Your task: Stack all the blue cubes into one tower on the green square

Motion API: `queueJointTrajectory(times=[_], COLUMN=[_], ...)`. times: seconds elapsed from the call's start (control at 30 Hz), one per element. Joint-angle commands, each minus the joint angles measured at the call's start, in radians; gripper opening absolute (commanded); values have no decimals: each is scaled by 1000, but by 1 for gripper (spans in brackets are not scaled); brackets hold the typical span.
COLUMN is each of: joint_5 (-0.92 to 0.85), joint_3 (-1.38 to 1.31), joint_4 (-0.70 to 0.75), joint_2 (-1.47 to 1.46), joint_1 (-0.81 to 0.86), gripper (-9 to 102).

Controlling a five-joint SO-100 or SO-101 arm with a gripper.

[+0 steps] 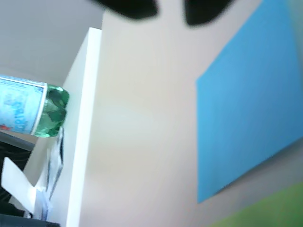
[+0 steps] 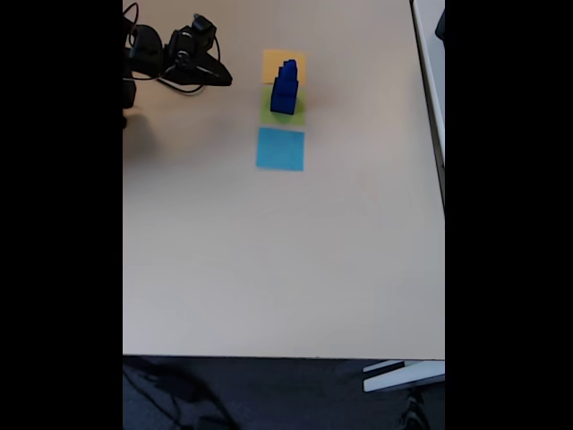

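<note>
In the fixed view the blue cubes (image 2: 285, 88) stand one upon another as a tower, largest lowest, on the green square (image 2: 269, 114). My gripper (image 2: 226, 81) hovers to the tower's left, well apart from it, pointing toward it. In the wrist view the gripper (image 1: 170, 8) shows as two dark blurred fingertips (image 1: 130, 7) at the top edge with bare table between them, holding nothing. A corner of the green square (image 1: 274, 208) shows at the bottom right of the wrist view.
A flat light-blue square (image 2: 280, 149) (image 1: 251, 104) lies nearer than the green one, and an orange square (image 2: 271, 61) lies behind the tower. Off the table's white edge (image 1: 85, 123), the wrist view shows a green bottle (image 1: 28, 106) and papers.
</note>
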Motion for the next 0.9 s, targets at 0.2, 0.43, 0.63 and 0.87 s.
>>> queueJointTrajectory(times=[0.2, 0.43, 0.63, 0.87], joint_5=[75, -37, -78, -115], joint_3=[9, 9, 9, 9], joint_4=[195, 250, 324, 342], joint_2=[69, 77, 77, 77], joint_1=[52, 18, 21, 12], gripper=[0, 0, 0, 0])
